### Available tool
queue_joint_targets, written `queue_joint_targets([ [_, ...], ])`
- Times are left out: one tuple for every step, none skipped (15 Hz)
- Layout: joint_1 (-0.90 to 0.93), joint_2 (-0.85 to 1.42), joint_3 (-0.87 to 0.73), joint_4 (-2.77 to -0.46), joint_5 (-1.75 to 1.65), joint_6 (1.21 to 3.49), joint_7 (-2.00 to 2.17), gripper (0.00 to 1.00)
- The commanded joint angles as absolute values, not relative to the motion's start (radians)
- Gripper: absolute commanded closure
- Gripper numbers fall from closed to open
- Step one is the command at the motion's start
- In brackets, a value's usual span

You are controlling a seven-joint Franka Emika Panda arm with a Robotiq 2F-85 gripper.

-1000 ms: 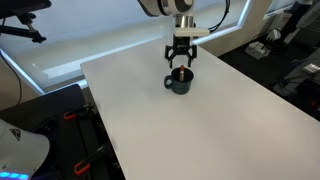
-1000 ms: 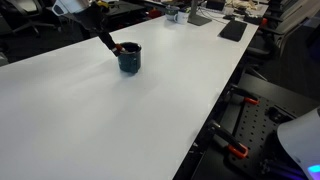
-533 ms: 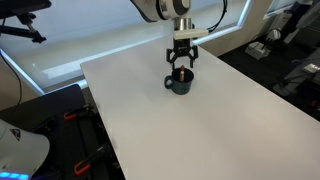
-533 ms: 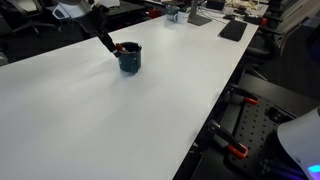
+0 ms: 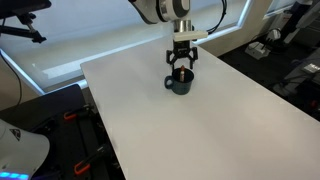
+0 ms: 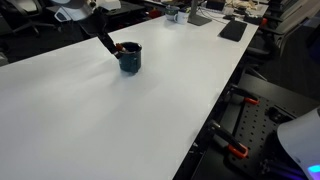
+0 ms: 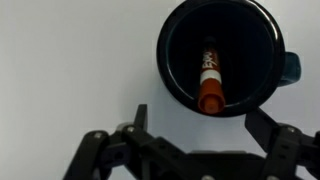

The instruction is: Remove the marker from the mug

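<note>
In an exterior view my claw (image 5: 181, 63) hangs just above the mug (image 5: 180, 85), which stands on the white table (image 5: 200, 135). In an exterior view my claw (image 6: 108, 44) is beside the mug's rim. In the wrist view my fingers (image 7: 140, 118) are spread wide and hold nothing; the marker (image 7: 210, 85) lies inside the mug.

Lab-like office: long white table (image 6: 120, 110), cluttered desks (image 6: 205, 14) behind.
</note>
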State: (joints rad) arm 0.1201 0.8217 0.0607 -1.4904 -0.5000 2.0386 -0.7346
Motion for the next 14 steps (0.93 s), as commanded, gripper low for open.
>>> queue_joint_targets([
  [0.135,0.809,0.056,-1.498,-0.510,2.043,-0.723,0.00],
  [0.141,0.800,0.055,-1.508,-0.517,2.050,-0.717,0.00],
  [0.148,0.792,0.053,-1.519,-0.526,2.057,-0.710,0.00],
  [0.155,0.787,0.052,-1.527,-0.534,2.064,-0.705,0.00],
  [0.161,0.781,0.050,-1.535,-0.542,2.072,-0.699,0.00],
  [0.165,0.777,0.049,-1.539,-0.549,2.078,-0.695,0.00],
  [0.170,0.773,0.048,-1.543,-0.557,2.084,-0.684,0.00],
  [0.173,0.767,0.047,-1.550,-0.565,2.093,-0.675,0.00],
  [0.174,0.761,0.048,-1.558,-0.571,2.103,-0.665,0.00],
  [0.176,0.752,0.048,-1.569,-0.581,2.114,-0.656,0.00],
  [0.176,0.741,0.048,-1.583,-0.588,2.129,-0.647,0.00],
  [0.176,0.727,0.047,-1.600,-0.601,2.144,-0.632,0.00],
  [0.175,0.713,0.048,-1.617,-0.611,2.157,-0.622,0.00],
  [0.175,0.696,0.048,-1.638,-0.623,2.176,-0.606,0.00],
])
